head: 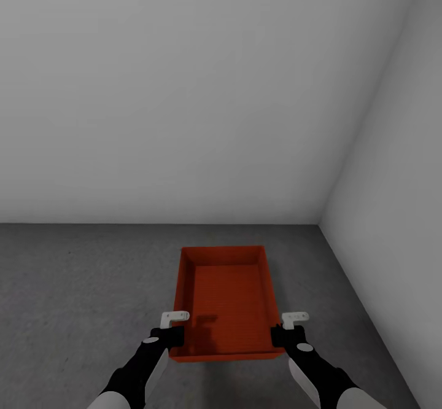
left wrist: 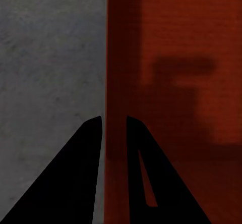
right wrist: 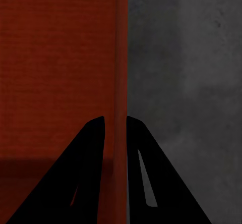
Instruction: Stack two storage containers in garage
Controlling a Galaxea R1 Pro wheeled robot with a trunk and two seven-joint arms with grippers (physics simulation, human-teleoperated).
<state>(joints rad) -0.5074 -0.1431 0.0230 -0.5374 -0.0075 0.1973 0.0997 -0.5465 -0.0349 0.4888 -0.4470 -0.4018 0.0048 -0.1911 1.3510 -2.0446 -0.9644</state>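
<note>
Head view: left gripper (head: 174, 334) and right gripper (head: 280, 335) each pinch a side wall of the orange-red container (head: 226, 292) over grey floor (head: 73, 286).

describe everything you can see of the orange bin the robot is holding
The bin is an orange-red, shallow, open rectangular tray with thin walls and a finely ribbed bottom, looking like plastic. It is empty and level, long side pointing away from the robot, over the grey floor near a white wall corner. The left claw pinches its left wall and the right claw its right wall, both near the close end. Whether it rests on the floor is unclear.
</note>
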